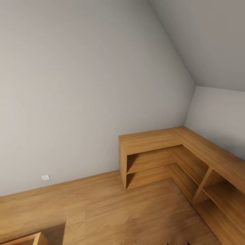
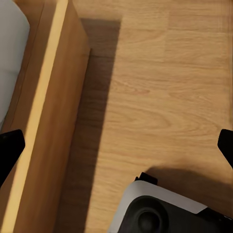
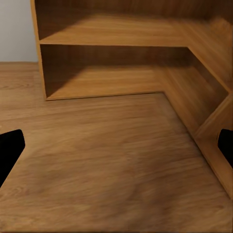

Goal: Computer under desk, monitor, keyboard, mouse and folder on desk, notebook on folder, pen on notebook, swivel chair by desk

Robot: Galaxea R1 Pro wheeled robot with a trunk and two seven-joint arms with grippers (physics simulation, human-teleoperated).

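A bare attic-style room with pale grey walls (image 1: 78, 85) and a sloping ceiling (image 1: 211, 37) meets a light wood floor (image 1: 102, 207). In the corner ahead and to the right stands a low L-shaped wooden shelving unit (image 1: 153, 139), its open shelves empty. A small white wall socket (image 1: 45, 177) sits low on the wall, to the left. At the lower left edge of the head view, the corner of another wooden piece of furniture (image 1: 30, 239) pokes in.

The left gripper (image 2: 116, 145) hangs over the floor with its two dark fingertips (image 2: 9, 145) spread wide apart, holding nothing; beside it runs a wooden furniture edge (image 2: 48, 121), and part of the robot's white and black base (image 2: 155, 208) lies below. The right gripper (image 3: 116, 150) is likewise spread wide and empty, aimed at the floor in front of the shelving unit's lower shelf (image 3: 107, 82).
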